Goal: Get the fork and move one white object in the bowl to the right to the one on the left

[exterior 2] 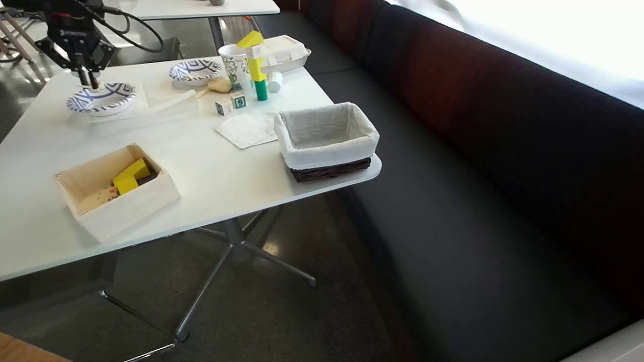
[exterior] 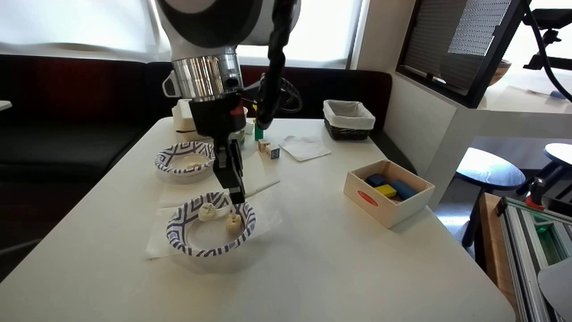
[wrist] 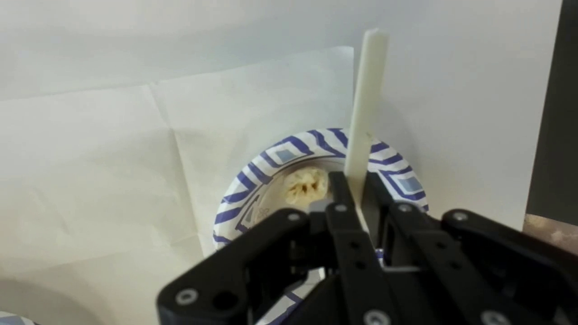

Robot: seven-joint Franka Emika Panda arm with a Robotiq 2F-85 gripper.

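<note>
Fork (wrist: 368, 99) found clamped between the fingers of the gripper (wrist: 354, 185), over a patterned bowl (exterior: 210, 252). Wrist view shows the handle projecting past the fingertips and across the rim; in an exterior view its other end reaches inside the bowl, just beside a dumpling (exterior: 207, 212). Contact between them cannot be determined. Wrist view clearly shows one dumpling; an exterior view shows another dumpling (exterior: 233, 223) in the same bowl.

Second bowl (exterior: 163, 166) contains a small pale piece, indistinct. Wooden box (exterior: 375, 210) holds yellow blocks in both exterior views; blue blocks (exterior: 403, 189) are visible in an exterior view. Cup (exterior 2: 234, 63) and takeout box (exterior 2: 279, 53) stand near the second bowl.

White table (exterior: 335, 268) carries a creased paper sheet (wrist: 113, 171) under the first bowl, a napkin (exterior: 305, 147) and a cloth-lined basket (exterior 2: 322, 158). Dark bench (exterior 2: 478, 226) runs alongside.
</note>
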